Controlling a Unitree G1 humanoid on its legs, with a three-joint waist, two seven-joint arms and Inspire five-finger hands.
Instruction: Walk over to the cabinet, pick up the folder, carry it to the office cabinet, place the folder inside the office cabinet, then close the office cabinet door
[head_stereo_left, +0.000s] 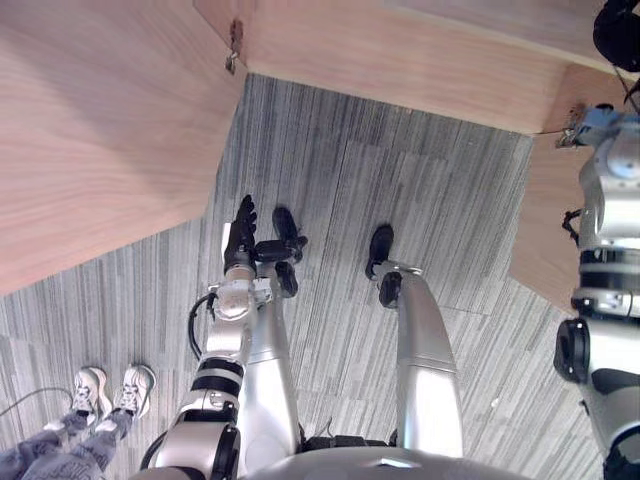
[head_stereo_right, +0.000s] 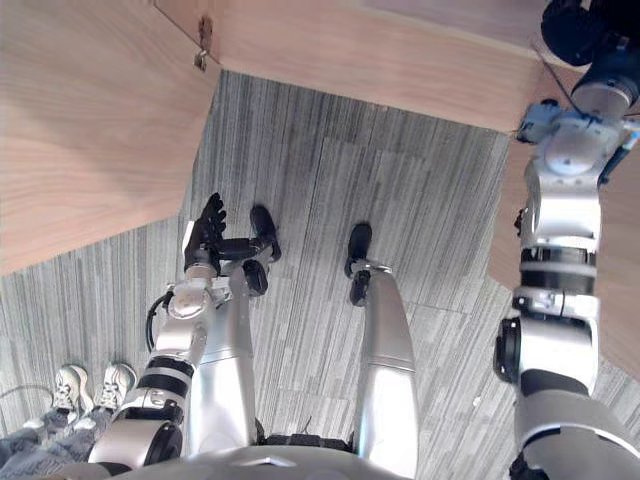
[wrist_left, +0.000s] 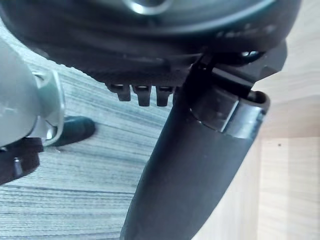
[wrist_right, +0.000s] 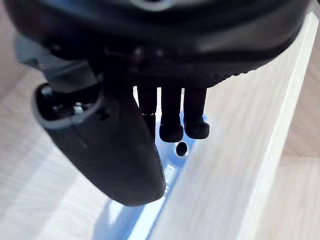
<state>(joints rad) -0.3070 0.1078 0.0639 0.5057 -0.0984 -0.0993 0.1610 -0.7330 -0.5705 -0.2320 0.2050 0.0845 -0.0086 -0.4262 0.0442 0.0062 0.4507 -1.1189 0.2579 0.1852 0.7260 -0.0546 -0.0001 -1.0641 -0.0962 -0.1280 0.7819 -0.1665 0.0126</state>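
The blue folder (wrist_right: 172, 172) is in the pale wood office cabinet (wrist_right: 240, 150), a narrow blue strip with a round hole in it. My right hand (wrist_right: 172, 112) grips it with curled fingers and the thumb (wrist_right: 120, 155) in front. In the eye views the right arm is raised at the right, its dark hand (head_stereo_right: 572, 30) up at the cabinet. My left hand (head_stereo_left: 240, 232) hangs low beside my body above the carpet, fingers straight and holding nothing.
The cabinet's open wooden door (head_stereo_left: 90, 140) juts out at the left, its hinge (head_stereo_left: 233, 50) at the top corner. The cabinet front (head_stereo_left: 400, 60) runs across the top. A person's white shoes (head_stereo_left: 110, 390) stand on the grey carpet at the lower left.
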